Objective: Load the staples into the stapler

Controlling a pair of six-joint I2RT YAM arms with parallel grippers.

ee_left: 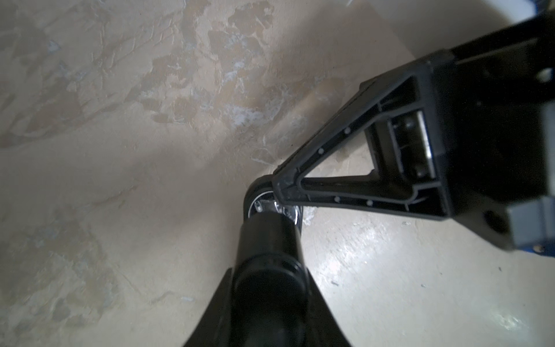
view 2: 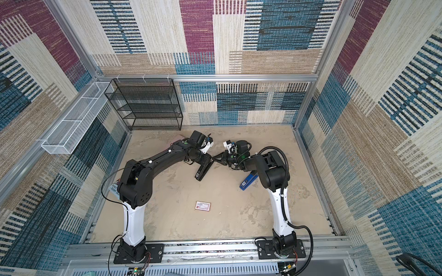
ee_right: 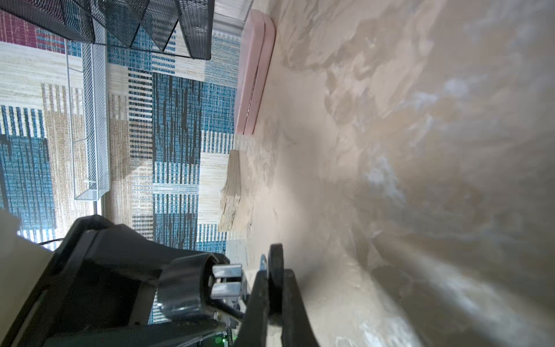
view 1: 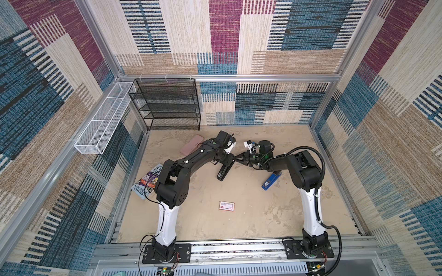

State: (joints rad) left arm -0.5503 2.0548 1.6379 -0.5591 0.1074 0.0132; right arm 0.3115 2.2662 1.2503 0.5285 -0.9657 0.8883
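Note:
A black stapler is tilted above the middle of the table. My left gripper is shut on its body, the jaws pressed against both of its sides. From the right, my right gripper meets the stapler's front end. In the right wrist view it is shut on a thin black front part of the stapler, next to the metal rails of the head. The staples themselves are out of view. Their small white box with a red edge lies flat nearer the front.
A blue stapler lies under the right arm. A pink case and a book lie at the left. A black mesh rack and a white mesh basket stand at the back left.

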